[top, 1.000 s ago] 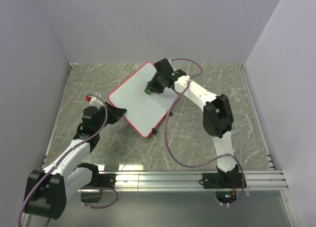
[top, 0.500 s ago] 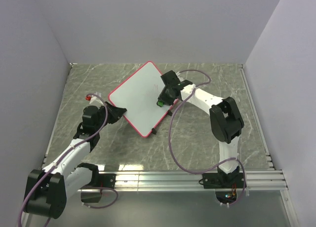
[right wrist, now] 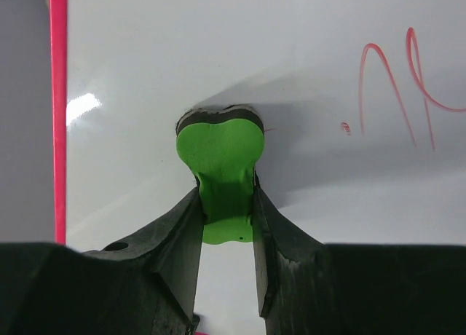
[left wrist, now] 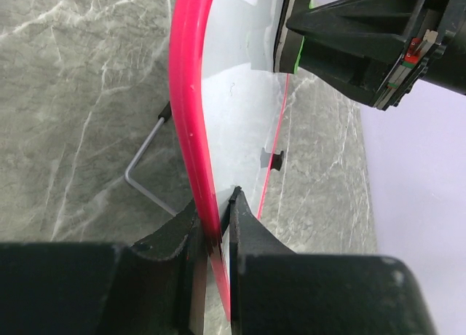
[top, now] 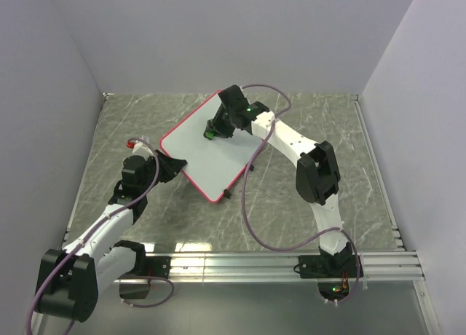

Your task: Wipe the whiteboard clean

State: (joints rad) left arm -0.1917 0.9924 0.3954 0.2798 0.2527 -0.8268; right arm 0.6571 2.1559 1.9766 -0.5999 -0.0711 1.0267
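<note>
One whiteboard (top: 200, 156) stands propped mid-counter (top: 182, 218). Left fingers (left wrist: 251, 240) clamp its pink frame; right fingers (right wrist: 175, 237) pinch one green eraser (right wrist: 220, 156) pressed against its face, near red marks (right wrist: 392, 87).

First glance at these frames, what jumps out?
The pink-framed whiteboard at mid-table, its near-left edge pinched by the left claw. On its far part the right claw presses a green eraser onto the white face. Red pen strokes lie unwiped beside the eraser, seen from the right wrist.
</note>
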